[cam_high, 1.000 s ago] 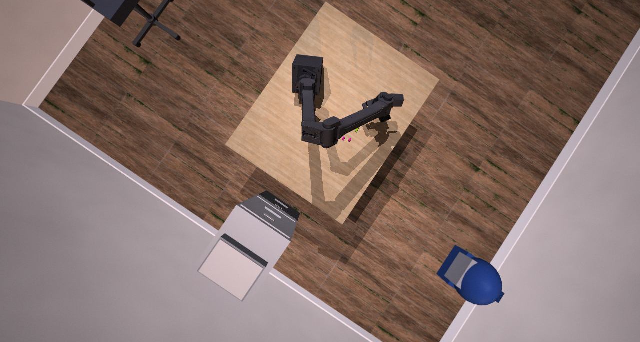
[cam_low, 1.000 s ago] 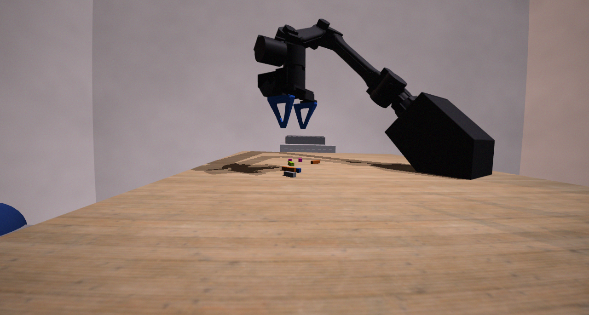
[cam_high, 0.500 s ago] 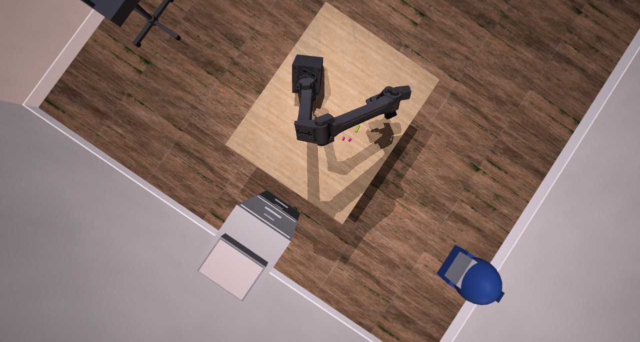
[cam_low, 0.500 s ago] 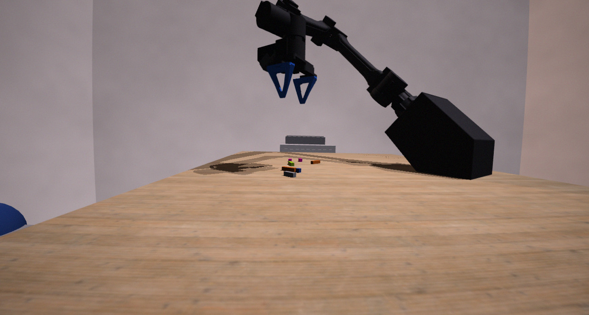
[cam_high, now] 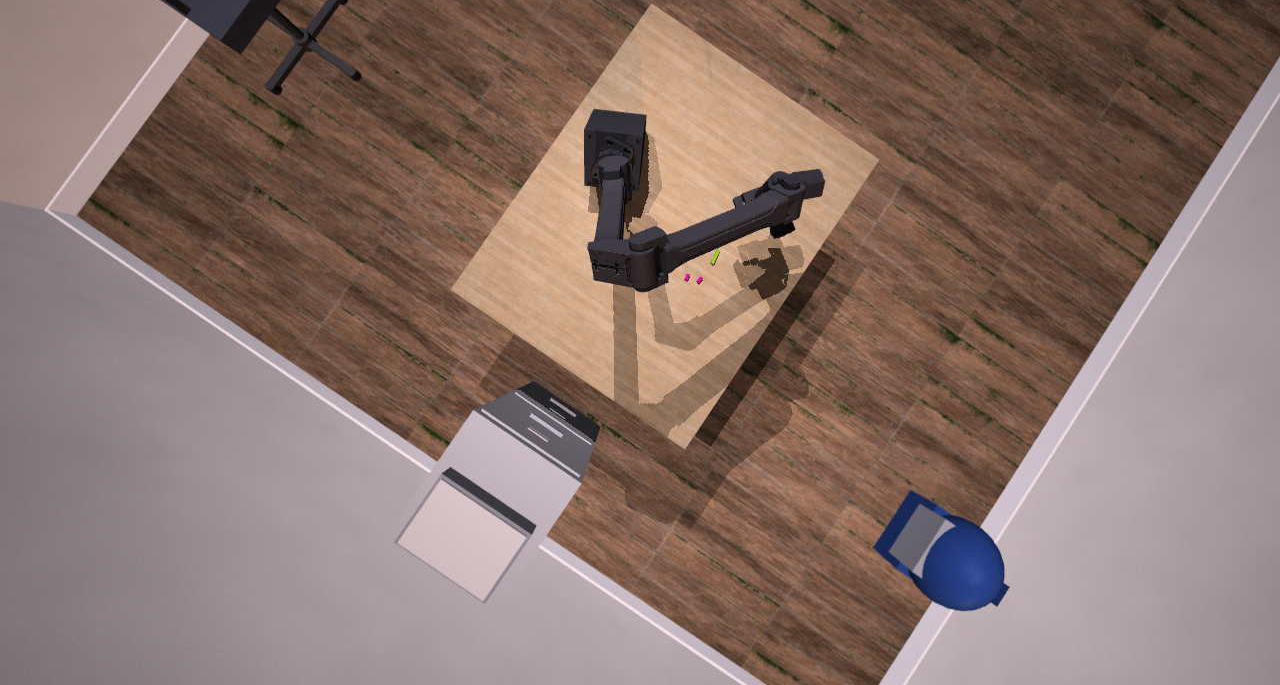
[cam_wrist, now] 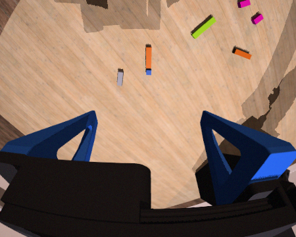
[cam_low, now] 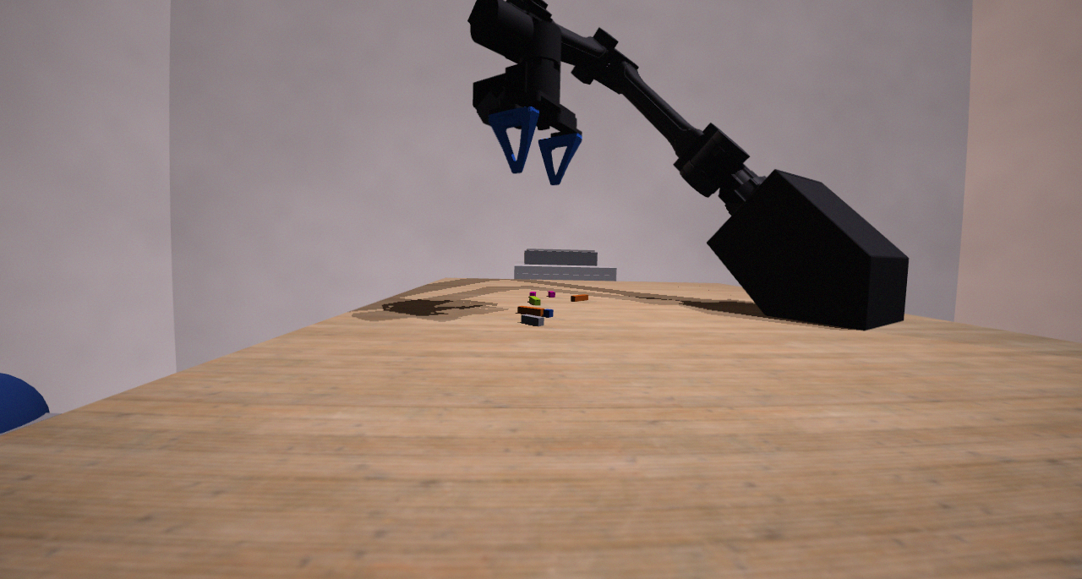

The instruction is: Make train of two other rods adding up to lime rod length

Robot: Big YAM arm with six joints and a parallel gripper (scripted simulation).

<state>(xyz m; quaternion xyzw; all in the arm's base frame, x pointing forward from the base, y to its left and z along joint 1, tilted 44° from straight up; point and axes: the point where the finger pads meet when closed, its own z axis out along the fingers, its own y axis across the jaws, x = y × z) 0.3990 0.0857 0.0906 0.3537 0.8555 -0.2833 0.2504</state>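
1. Nearest the wrist camera, the gripper (cam_wrist: 148, 129) is spread to its full width and nothing is held between the blue fingers; it is carried high above the table (cam_low: 529, 439), which is judged to suit a rig that has let go and stands off from the rods.

2. Just beyond the fingers, the grey rod (cam_wrist: 120, 76) is laid flat and alone, well apart from the pair beside it; as a rod outside the train it is judged to be kept at a safe gap.

3. Next to it, one orange rod (cam_wrist: 148, 57) is laid with the blue rod (cam_wrist: 148, 72) at its near end, in one line and seemingly touching; four and one make five, so this pair is read as the train.

4. Farther off, the lime rod (cam_wrist: 203, 26) is laid at a slant as the length reference, untouched.

5. Farthest lie the other orange rod (cam_wrist: 242, 52) and two magenta rods (cam_wrist: 244, 2), scattered apart from the train; by these views the task is judged nearly or wholly done.
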